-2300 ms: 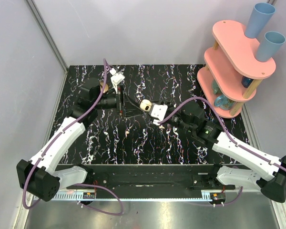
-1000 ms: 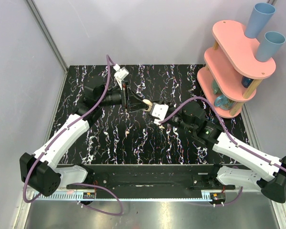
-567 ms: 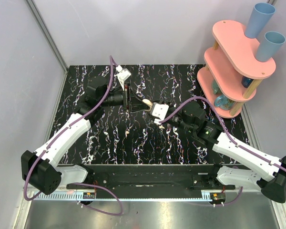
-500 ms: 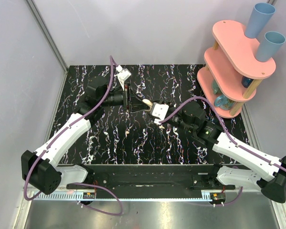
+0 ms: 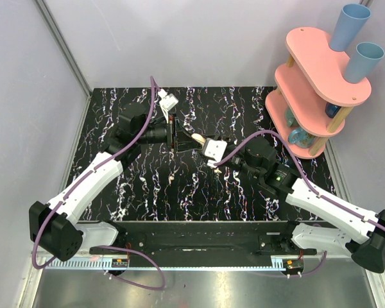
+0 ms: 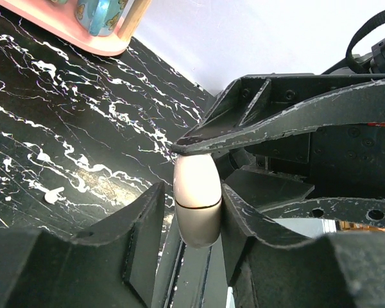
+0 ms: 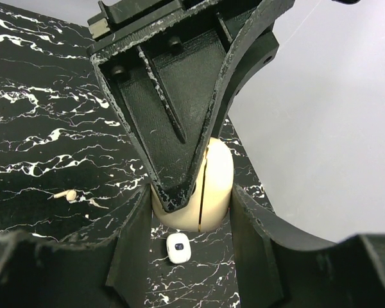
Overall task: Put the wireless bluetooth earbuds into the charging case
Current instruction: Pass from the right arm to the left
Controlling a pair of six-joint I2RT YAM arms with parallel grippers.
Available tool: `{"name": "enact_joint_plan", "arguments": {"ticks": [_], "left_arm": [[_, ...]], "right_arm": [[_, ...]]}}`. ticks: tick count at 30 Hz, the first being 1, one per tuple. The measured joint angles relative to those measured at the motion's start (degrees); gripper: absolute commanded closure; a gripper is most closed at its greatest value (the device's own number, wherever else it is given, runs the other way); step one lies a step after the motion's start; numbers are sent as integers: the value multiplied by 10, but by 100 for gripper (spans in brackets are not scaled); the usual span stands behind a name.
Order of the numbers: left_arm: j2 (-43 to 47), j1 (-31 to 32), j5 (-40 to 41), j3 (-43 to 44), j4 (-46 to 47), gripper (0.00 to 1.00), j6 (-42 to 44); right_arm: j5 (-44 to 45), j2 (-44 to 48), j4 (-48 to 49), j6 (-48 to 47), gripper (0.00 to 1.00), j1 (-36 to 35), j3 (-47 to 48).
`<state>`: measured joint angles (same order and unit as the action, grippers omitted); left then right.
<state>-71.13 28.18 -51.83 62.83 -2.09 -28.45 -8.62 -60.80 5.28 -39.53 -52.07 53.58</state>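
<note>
Hold charging case (image 7: 217, 186) steady, pinched in right claw (image 7: 191, 212); settle left claw (image 6: 192, 218), hugging it, contact unclear, before prying open.

Upper right of your overhead view: a pink tiered shelf (image 5: 317, 77) topped by two blue cups (image 5: 348, 25) stands at the edge of the black, white-veined tabletop (image 5: 199, 186), grey walls (image 5: 199, 38) behind.

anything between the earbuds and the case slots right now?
Yes. The case looks shut, with only a seam showing, so its lid covers the slots. The right gripper holds it off the table, and the left gripper pinches it too. An earbud lies loose on the table below, untouched.
</note>
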Motion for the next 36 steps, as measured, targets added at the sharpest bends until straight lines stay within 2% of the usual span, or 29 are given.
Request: {"name": "enact_joint_plan", "arguments": {"ticks": [8, 11, 12, 14, 15, 17, 21, 22, 25, 33, 36], "left_arm": [[0, 2, 7, 0, -10, 62, 7], [0, 3, 9, 0, -15, 68, 12], [0, 4, 9, 0, -16, 71, 13], [0, 4, 10, 0, -19, 84, 14], [0, 4, 11, 0, -21, 88, 14], [0, 4, 14, 0, -22, 97, 14], [1, 4, 17, 0, -23, 100, 16], [2, 5, 19, 0, -23, 100, 16], [8, 5, 37, -2, -21, 100, 23], [108, 4, 162, -98, 48, 100, 58], [167, 3, 210, -148, 99, 100, 89]], "right_arm": [[1, 0, 0, 2, 99, 0, -4], [2, 0, 0, 4, 99, 0, -7], [2, 0, 0, 4, 99, 0, -8], [4, -1, 0, 3, 96, 0, -8], [4, -2, 0, 3, 90, 0, -8], [4, -2, 1, 4, 88, 0, -9], [6, -2, 12, 8, 48, 0, -14], [7, -2, 15, 10, 28, 0, -16], [16, -2, 32, 32, 1, 0, -20], [49, 26, 104, 168, 0, 0, -26], [65, 38, 107, 256, 7, -1, -18]]}}
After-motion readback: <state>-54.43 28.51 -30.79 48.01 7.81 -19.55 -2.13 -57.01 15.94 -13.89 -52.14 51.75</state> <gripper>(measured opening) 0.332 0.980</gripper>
